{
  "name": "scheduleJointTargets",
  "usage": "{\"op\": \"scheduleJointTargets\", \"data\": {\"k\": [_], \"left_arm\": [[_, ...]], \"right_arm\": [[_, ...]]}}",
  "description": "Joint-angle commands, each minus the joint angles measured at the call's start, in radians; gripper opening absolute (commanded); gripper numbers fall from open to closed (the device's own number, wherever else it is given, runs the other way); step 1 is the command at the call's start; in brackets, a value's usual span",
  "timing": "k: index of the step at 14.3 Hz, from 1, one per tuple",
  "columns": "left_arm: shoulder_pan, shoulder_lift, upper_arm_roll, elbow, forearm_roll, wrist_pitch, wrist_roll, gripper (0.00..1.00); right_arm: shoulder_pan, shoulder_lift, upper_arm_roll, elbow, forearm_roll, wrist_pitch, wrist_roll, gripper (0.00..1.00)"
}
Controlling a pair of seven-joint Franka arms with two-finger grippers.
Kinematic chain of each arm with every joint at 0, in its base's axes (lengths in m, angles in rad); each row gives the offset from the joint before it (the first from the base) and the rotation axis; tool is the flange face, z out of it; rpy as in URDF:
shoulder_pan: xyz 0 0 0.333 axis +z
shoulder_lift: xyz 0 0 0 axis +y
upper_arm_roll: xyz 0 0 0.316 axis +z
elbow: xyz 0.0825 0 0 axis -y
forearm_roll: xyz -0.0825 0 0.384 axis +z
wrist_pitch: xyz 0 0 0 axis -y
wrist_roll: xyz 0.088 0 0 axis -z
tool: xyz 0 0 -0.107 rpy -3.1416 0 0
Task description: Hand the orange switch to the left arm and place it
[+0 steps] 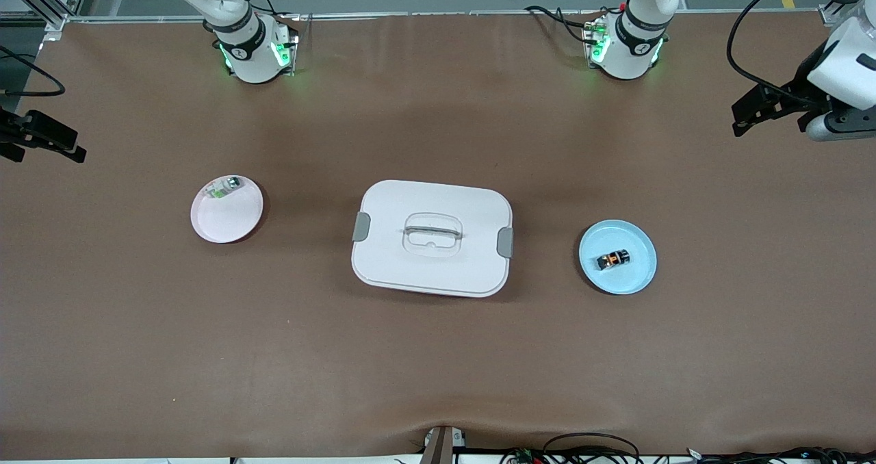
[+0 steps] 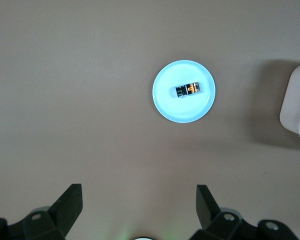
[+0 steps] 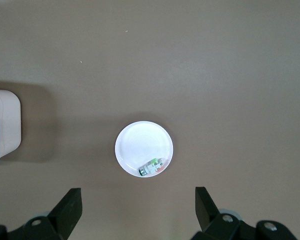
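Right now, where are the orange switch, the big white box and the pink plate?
orange switch (image 1: 614,259): front view, its middle, on the blue plate.
box (image 1: 472,259): front view, bare lid beside the handle.
pink plate (image 1: 229,221): front view, bare floor of the plate.

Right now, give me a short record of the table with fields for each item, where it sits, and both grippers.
orange switch: tiny black block with orange part, lying on round blue plate
box: large white rounded container, closed, between the plates
pink plate: round, holds small green-and-silver component
left gripper: open, in the air at its arm's table end
right gripper: open, in the air at its arm's table end
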Motion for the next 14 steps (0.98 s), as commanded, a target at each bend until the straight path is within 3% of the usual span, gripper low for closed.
{"op": "scheduleJointTargets", "data": {"k": [1,14], "left_arm": [[0.008,-0.017,0.002,-0.004,-0.021,-0.029,0.023,1.0],[0.006,-0.004,0.002,0.01,-0.017,-0.04,0.037,1.0]], "right_arm": [[-0.008,0.013,0.007,0.03,-0.008,-0.017,-0.003,1.0],[-0.01,0.013,0.007,0.03,-0.008,-0.015,-0.004,1.0]]}}
